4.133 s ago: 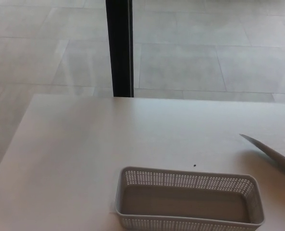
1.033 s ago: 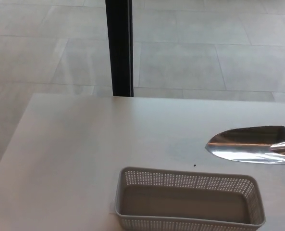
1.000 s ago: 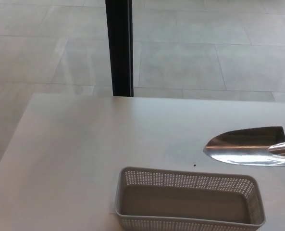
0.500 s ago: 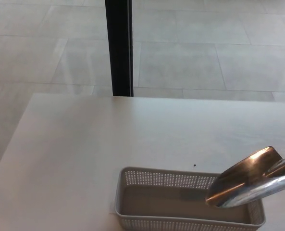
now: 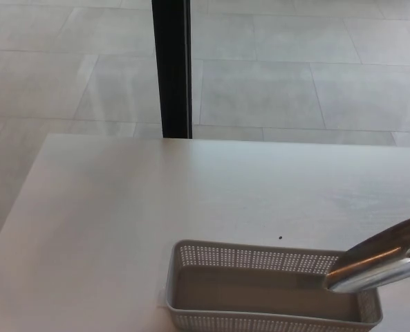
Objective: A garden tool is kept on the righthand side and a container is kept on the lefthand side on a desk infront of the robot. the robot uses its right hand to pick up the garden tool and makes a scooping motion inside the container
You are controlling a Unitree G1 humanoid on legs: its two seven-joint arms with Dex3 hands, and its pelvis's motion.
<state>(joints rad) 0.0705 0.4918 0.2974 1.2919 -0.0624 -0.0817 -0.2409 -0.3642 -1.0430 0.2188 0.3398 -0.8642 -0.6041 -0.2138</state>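
The trowel (image 5: 377,261) dips into the basket (image 5: 260,257) at its 3 o'clock end. Neither hand shows, so grip unknown. Sweep toward 9 o'clock, blade low, clear of the walls.

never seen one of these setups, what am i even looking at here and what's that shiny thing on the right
This picture comes from a camera on a humanoid robot's head, looking down at a white desk in front of it. On the desk sits a grey perforated container, which looks empty. The shiny thing is the metal blade of a garden trowel, coming in from the right edge, its tip over the container's right end. Its handle and whatever holds it are out of frame; no robot hand shows. Behind the desk are a tiled floor and a black post.
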